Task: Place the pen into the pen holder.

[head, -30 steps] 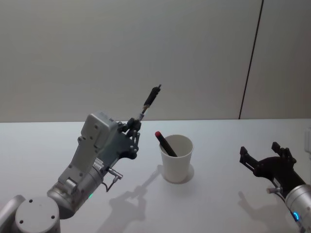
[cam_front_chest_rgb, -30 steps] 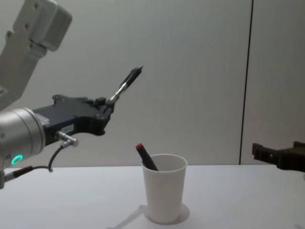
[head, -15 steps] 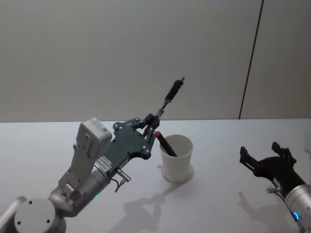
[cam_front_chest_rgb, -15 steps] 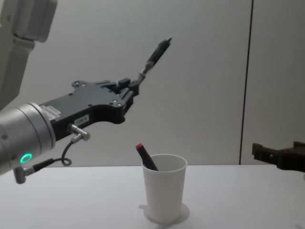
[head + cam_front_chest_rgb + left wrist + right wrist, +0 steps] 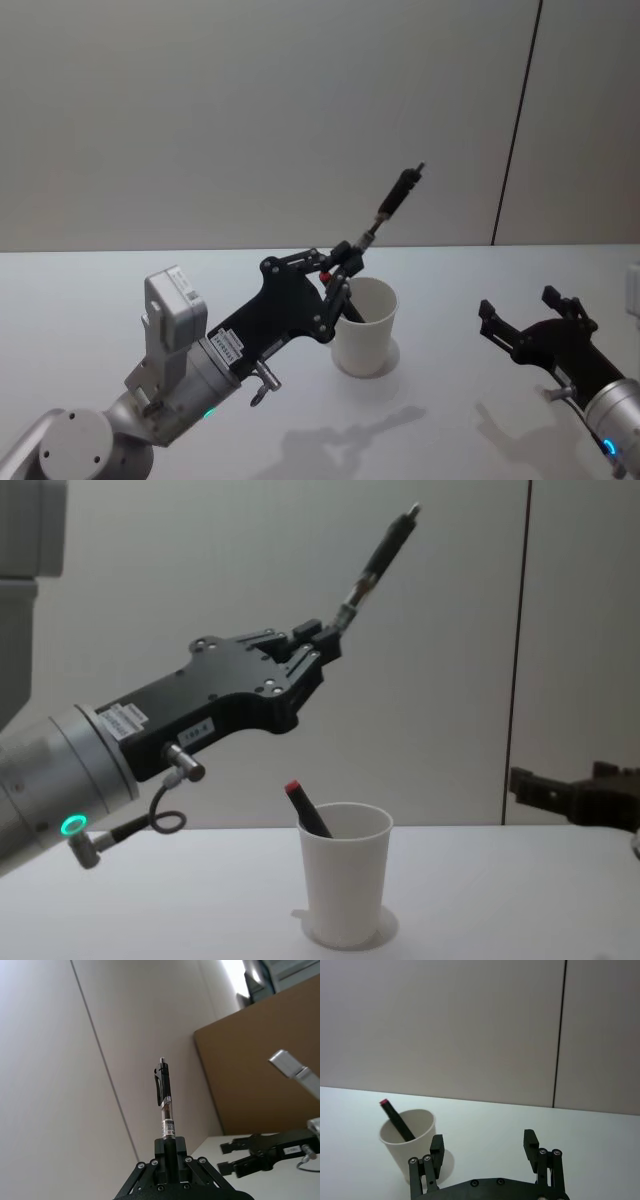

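White paper is what the pen holder (image 5: pixel 345 885) is made of. It stands upright on the pale table (image 5: pixel 450 410), mouth open, with a red-capped pen (image 5: pixel 305 810) already leaning against its left inner wall.

The pen (image 5: pixel 380 555) to be placed is high above it, pinched by its lower end between the closed fingers of the left gripper (image 5: pixel 325 640). Its long axis slants steeply up and to the right, and seemingly a little toward the far wall. In the chest view the pinched end hangs over the left part of the cup's mouth, well above the rim. The free end reaches out past the right rim. In the head view the gripper's tips overlap the cup's left rim, so the gripper may sit slightly to the near-left of the mouth rather than squarely over it; depth is hard to judge there.

As I read it, the coming move turns on that offset. The held end has to be centred over the opening, the slant brought nearer upright, and the pen lowered so that it clears the leaning pen.

The right gripper (image 5: pixel 520 303) is low on the right, starting to shift left, well apart from the cup, its fingers spread and holding nothing. The left arm is clearly the nearer.
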